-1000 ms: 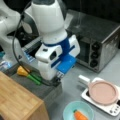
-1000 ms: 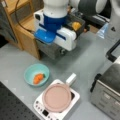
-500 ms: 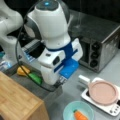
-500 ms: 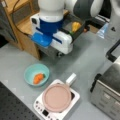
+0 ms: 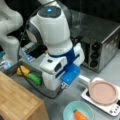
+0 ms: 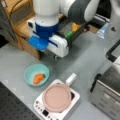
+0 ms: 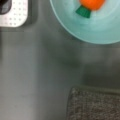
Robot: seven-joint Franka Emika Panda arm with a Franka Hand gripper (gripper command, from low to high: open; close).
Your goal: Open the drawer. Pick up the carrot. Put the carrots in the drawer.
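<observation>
Start with the big picture: over the last second your arm has crept toward a front view's bottom, away from the cabinet and toward the bowl. The claw [image 5: 53, 86] now hangs well above the grey table [image 7: 37, 75] and holds nothing that shows. Under the white hand, it is wide open.

The silver toaster oven [image 5: 100, 42] stands well off to the claw's side, at a front view's right, untouched. The wood-topped cabinet [image 5: 17, 100] sits on the claw's other side.

The drawer [image 5: 10, 71] looks already pulled out. It lies just behind the claw, partly hidden by the arm, with a yellow lump [image 5: 23, 70] and a green vegetable [image 5: 35, 78] inside. I judge the opening step done, and the carrot has not been picked up.

The white appliance [image 6: 40, 108] with the pink plate [image 6: 57, 97] on it sits beyond the bowl from the claw and plays no part.

The teal bowl [image 6: 28, 72] is the nearest thing to the claw, just ahead of it and lower in both front views. In the wrist view only part of it shows, in the top-right corner, so the claw is near the bowl and not yet above it.

The carrot [image 6: 38, 78] lies inside that bowl, apart from the claw. Its green tip points back toward the wrist camera. The shift means your approach to the carrot is under way, not finished.
</observation>
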